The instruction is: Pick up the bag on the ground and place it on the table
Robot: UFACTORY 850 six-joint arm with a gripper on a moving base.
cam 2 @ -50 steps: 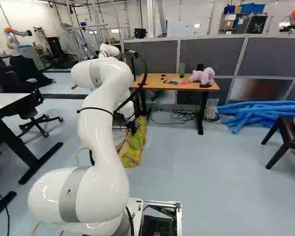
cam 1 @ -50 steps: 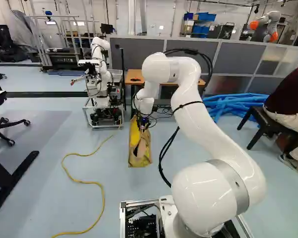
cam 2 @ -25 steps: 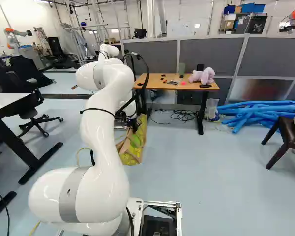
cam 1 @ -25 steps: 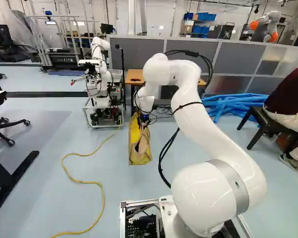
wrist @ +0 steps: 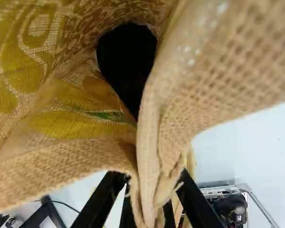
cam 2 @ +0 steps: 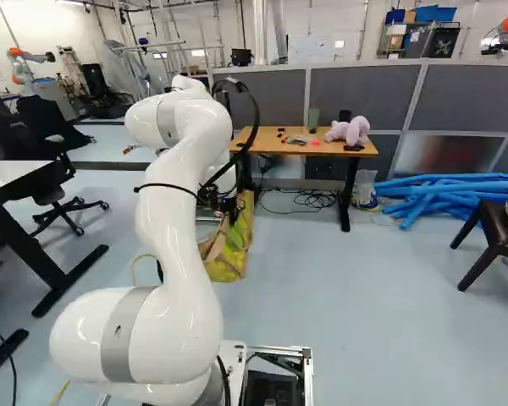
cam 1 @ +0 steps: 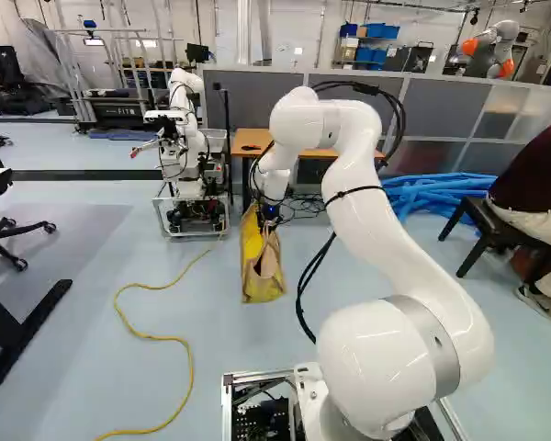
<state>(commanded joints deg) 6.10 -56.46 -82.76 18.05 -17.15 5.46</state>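
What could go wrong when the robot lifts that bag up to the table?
The gripper pinches the bag by just a bunched-up bit of its cloth edge, so it might slip out or twist.

The bag's top looks open, and a dark shape shows inside. I can't tell what it is, but if it's something loose, it could tip out.

The bag hangs down below the gripper, so its bottom might bump the edge of the table if it isn't raised high enough.

It's a robotics lab — another robot (cam 1: 195,145) stands ahead.
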